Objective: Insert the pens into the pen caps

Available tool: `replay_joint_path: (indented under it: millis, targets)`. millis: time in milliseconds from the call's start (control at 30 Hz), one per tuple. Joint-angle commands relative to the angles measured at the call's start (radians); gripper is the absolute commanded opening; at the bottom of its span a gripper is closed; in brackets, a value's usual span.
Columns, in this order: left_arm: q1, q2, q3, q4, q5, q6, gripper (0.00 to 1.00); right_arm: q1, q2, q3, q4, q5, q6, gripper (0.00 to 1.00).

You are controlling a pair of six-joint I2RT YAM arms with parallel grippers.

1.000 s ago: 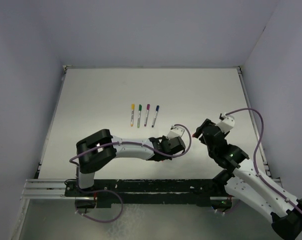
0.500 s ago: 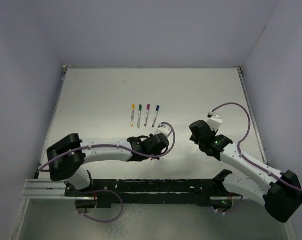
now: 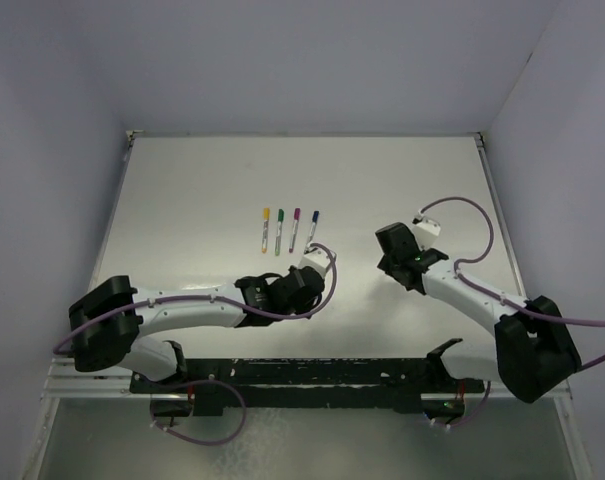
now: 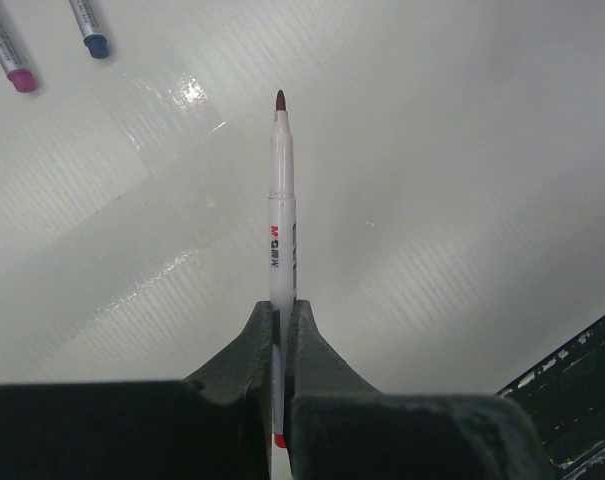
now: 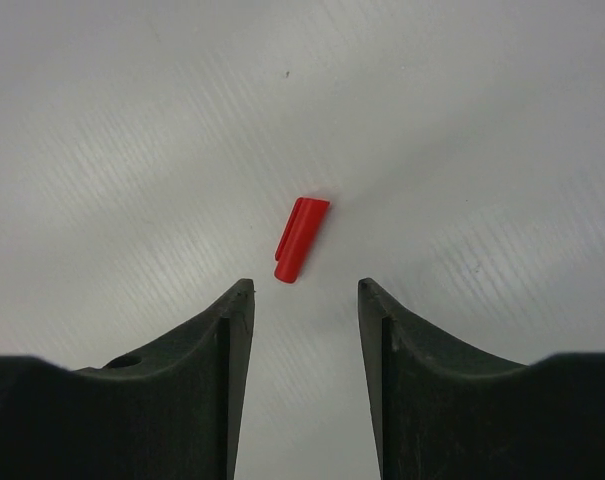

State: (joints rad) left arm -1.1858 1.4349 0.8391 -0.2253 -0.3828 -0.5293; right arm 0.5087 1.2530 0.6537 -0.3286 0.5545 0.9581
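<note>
Grips one pen point(image 4: 282, 230) in the left claw point(image 4: 281, 310), fingers pressed together on the whitish barrel with only the pen between them. Points it straight out past the fingertips, the dark reddish tip bare and the cap off, with printed lettering along the barrel and a spot of red at the rear end down between the fingers. Sits a little left of the middle of the desk point(image 3: 202, 180), toward the near edge, just on the near side of a row of pens.

Shows that row, four other pens point(image 3: 287, 229), at the middle of the desk: side by side, parallel, close but not touching, coloured ends toward the far edge, in order yellow, green, magenta, blue from left to right. Catches the magenta pen point(image 4: 22, 78) and the blue pen point(image 4: 95, 45) at the top left corner of the left wrist view, well apart from the held tip.

Holds the right claw point(image 5: 304, 290) low over the right half of the desk with jaws apart and nothing between them. Looks down on the red cap point(image 5: 302, 240), flat on the desk just ahead of the fingertips, in line with the gap, touching neither finger, slightly tilted, rounded end nearer the claw. Cannot make out the cap from above, hidden under the claw there.
</note>
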Motion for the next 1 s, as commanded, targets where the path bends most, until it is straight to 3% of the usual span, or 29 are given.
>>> replay_joint_path:
  millis: [0, 367, 967]
  targets:
    - [0.0, -0.031, 0.002, 0.038, -0.026, 0.024, 0.0, -0.052, 0.032, 0.048, 0.079, -0.037, -0.028, 0.47]
    - [0.0, 0.0, 0.015, 0.04, -0.014, 0.028, 0.0, -0.089, 0.144, 0.075, 0.126, -0.106, -0.027, 0.45]
    - [0.0, 0.018, 0.007, 0.042, -0.013, 0.009, 0.0, -0.109, 0.184, 0.025, 0.131, -0.083, 0.005, 0.4]
